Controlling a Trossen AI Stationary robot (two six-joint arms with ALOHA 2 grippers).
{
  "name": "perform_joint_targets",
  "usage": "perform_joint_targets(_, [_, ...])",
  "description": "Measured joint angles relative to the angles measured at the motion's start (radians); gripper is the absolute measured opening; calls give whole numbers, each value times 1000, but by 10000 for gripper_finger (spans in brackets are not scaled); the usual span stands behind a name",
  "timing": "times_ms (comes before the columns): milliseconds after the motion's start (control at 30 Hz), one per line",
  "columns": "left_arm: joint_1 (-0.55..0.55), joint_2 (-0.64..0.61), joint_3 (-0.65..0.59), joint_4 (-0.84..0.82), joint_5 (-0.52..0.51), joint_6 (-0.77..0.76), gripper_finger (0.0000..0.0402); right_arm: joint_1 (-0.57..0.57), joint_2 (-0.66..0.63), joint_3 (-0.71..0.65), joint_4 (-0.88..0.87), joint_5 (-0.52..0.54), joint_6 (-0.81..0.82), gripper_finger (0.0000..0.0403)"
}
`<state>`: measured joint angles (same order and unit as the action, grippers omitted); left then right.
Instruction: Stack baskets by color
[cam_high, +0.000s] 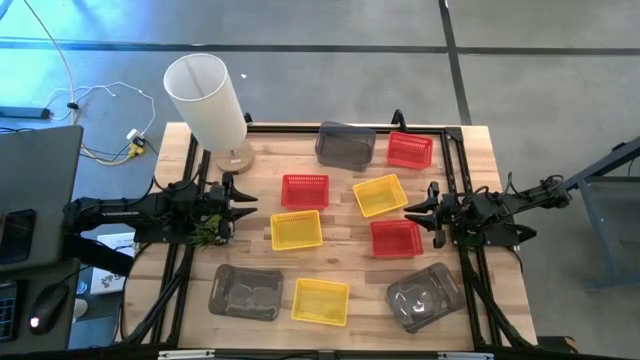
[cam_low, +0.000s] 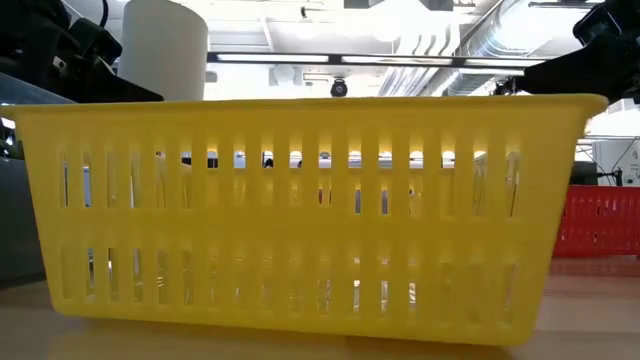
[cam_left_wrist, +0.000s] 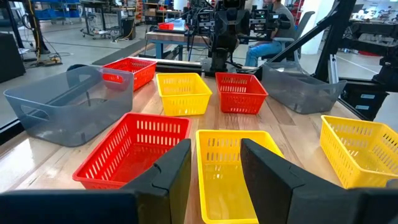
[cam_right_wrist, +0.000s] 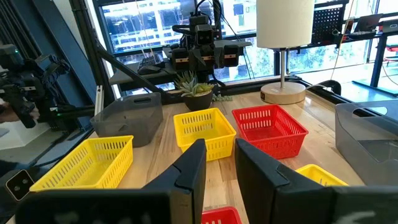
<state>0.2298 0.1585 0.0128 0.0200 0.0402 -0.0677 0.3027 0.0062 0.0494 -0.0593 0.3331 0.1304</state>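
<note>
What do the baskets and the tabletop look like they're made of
The red basket and yellow basket look like glossy moulded plastic with slotted walls. The grey basket seems smoky translucent plastic. The table looks like sealed wooden butcher block, showing plank seams.

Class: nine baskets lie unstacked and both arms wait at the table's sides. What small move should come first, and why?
Probably the left gripper reaching forward to the yellow basket straight ahead: its fingers are open and empty, and no basket is stacked yet.
</note>
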Motion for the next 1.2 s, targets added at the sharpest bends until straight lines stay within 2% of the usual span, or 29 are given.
perform_joint_targets(400, [0,0,0,9,-3,0,129,0,0,0,0,0,0,75])
perform_joint_targets(967, [0,0,0,8,3,-138,130,0,0,0,0,0,0,75])
perform_joint_targets(1200, [0,0,0,6,-29,-105,169,0,0,0,0,0,0,75])
